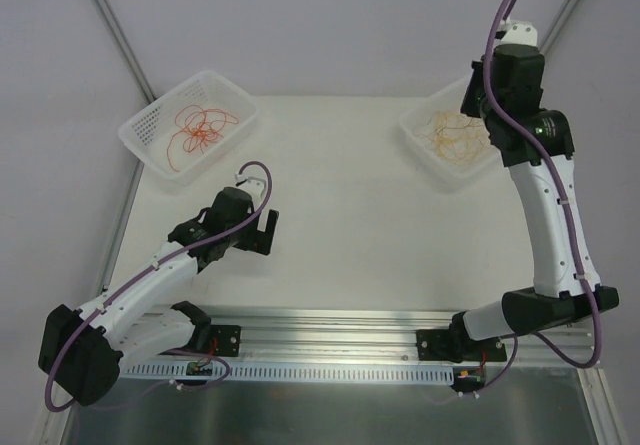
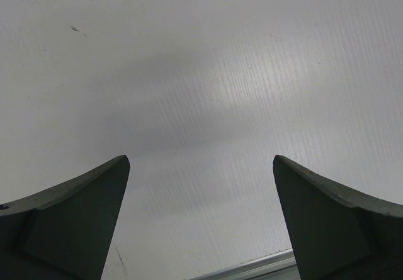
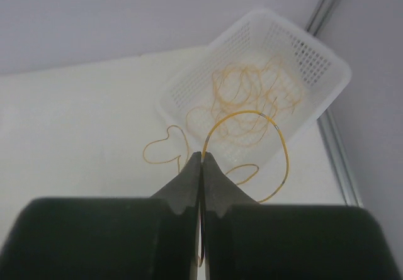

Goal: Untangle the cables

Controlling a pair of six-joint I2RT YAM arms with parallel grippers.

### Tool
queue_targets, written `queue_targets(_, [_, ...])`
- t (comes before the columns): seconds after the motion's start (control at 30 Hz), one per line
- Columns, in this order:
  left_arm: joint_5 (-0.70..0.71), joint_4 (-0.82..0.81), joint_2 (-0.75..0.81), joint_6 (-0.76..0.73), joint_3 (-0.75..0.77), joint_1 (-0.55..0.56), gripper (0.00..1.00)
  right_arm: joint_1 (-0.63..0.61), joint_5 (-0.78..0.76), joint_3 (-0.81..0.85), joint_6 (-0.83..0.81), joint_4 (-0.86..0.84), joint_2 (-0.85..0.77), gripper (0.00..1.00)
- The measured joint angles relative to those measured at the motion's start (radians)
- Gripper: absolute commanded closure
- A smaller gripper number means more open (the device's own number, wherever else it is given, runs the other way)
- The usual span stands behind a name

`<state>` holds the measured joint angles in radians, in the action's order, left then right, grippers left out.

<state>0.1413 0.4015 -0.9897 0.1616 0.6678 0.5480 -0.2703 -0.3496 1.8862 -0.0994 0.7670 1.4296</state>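
An orange-yellow cable (image 3: 242, 112) is pinched by the right jaws, its end seemingly hidden between them. The left jaws are spread.

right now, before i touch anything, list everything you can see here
left basket: one, white mesh plastic, far left of the table
right basket: one, white mesh plastic, far right of the table
red cables: a tangle, number unclear, red, inside the left basket
orange-yellow cables: a tangle, number unclear, orange-yellow, inside the right basket
held cable: one, orange-yellow, arching up from the right gripper's tips
loose loop: one, orange-yellow, part of the held cable, hanging below the right gripper
table: one, white, under everything
rail: one, silver metal, along the near edge
left gripper: one, dark, open over bare table
right gripper: one, dark, shut on the held cable
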Motion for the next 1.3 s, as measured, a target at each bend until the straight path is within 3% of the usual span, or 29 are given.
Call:
queue_targets(0.2, [0.002,0.0,-0.003,0.0,0.0,0.0,0.01,0.145,0.007,0.102,-0.069,-0.115,0.064,0.99])
queue_targets(0.5, [0.007,0.001,0.032,0.011,-0.001,0.0,0.01,0.29,0.063,0.158,-0.084,-0.256,0.333,0.99])
queue_targets(0.57, [0.003,0.001,0.058,0.022,-0.004,0.0,0.01,0.308,0.079,0.202,-0.077,-0.261,0.423,0.9])
queue_targets(0.6, [-0.003,0.0,0.071,0.031,-0.007,0.0,0.01,0.315,0.084,0.214,-0.072,-0.264,0.457,0.8])
queue_targets(0.63, [-0.01,0.002,0.087,0.039,-0.012,0.0,0.01,0.322,0.09,0.222,-0.065,-0.266,0.494,0.51])
queue_targets(0.7, [-0.029,0.005,0.117,0.063,-0.02,0.0,0.01,0.332,0.106,0.23,-0.058,-0.261,0.557,0.32])
queue_targets(0.73, [-0.041,0.005,0.132,0.075,-0.024,0.0,0.01,0.336,0.114,0.237,-0.056,-0.256,0.586,0.16])
queue_targets(0.8, [-0.065,0.007,0.163,0.098,-0.029,0.0,0.01,0.342,0.128,0.25,-0.051,-0.234,0.627,0.03])
queue_targets(1.0, [-0.105,0.007,0.226,0.143,-0.029,0.0,0.01,0.348,0.154,0.203,-0.031,-0.247,0.575,0.0])
queue_targets(1.3, [-0.118,0.061,0.298,0.161,-0.01,0.0,0.01,0.348,0.18,0.018,-0.026,-0.259,0.203,0.0])
